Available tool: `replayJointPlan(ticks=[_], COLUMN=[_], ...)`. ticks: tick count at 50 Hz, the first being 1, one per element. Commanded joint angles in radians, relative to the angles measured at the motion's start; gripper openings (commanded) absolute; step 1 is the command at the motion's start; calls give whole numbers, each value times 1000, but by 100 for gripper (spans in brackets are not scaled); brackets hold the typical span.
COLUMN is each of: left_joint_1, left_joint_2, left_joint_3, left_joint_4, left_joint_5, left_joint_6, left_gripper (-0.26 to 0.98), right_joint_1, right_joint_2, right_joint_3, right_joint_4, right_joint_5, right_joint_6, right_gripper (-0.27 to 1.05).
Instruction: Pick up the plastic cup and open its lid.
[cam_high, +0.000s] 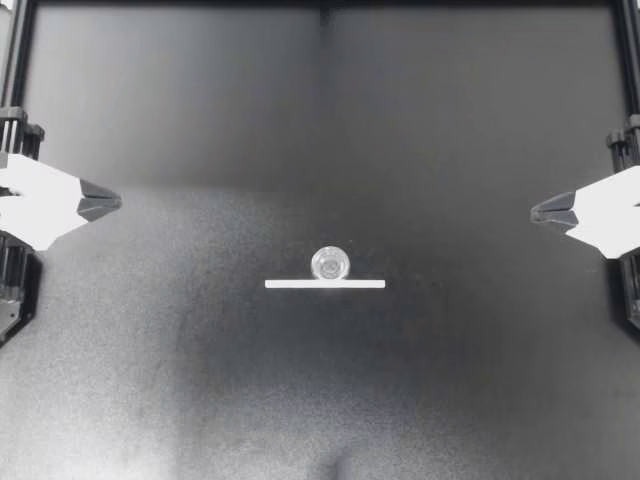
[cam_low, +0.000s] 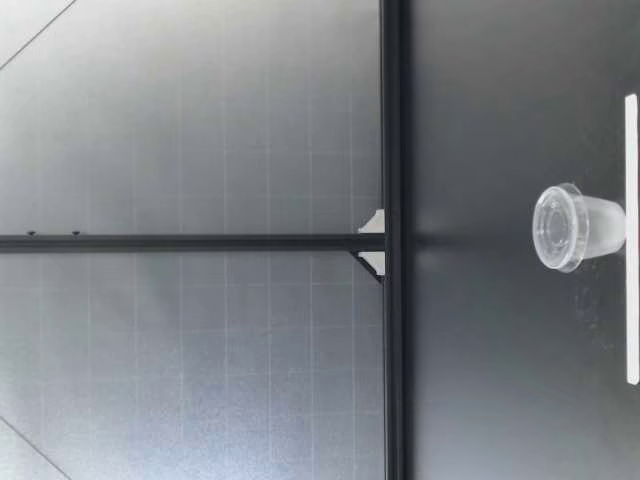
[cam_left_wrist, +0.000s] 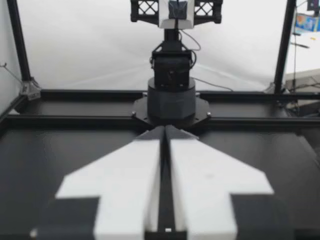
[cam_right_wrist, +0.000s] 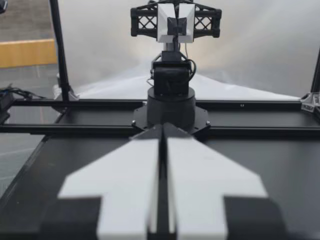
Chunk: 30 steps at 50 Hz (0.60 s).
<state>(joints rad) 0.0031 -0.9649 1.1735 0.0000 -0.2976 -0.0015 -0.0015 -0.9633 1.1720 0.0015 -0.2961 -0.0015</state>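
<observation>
A small clear plastic cup with its lid on stands upright in the middle of the black table, just behind a white strip. In the low view the cup shows its lid seated on top. My left gripper rests at the table's left edge, shut and holding nothing, far from the cup. My right gripper sits at the right edge, also shut with nothing in it. In each wrist view the gripper's own fingers lie together, pointing across at the other arm's base.
A black frame rail runs along the table's far side. My right arm's base stands ahead of my left gripper and my left arm's base ahead of my right gripper. Black tabletop stretches between the cup and the front edge.
</observation>
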Motion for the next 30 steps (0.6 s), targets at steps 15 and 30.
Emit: replayJointPlan(ticks=[15,30], left_joint_1=[35,58], left_joint_2=[64,285], left_joint_3=[35,66], left_joint_4=[2,2], left_joint_5=[-18,-18], left_joint_6=[6,3], left_gripper=[-15,-15], right_joint_1=[0,-15], right_joint_2=[43,224], right_joint_3=[0,-28], right_joint_4=[-2,0], right_joint_5=[-92,-172], right_joint_6=[-3,5], right_gripper=[-20,-20])
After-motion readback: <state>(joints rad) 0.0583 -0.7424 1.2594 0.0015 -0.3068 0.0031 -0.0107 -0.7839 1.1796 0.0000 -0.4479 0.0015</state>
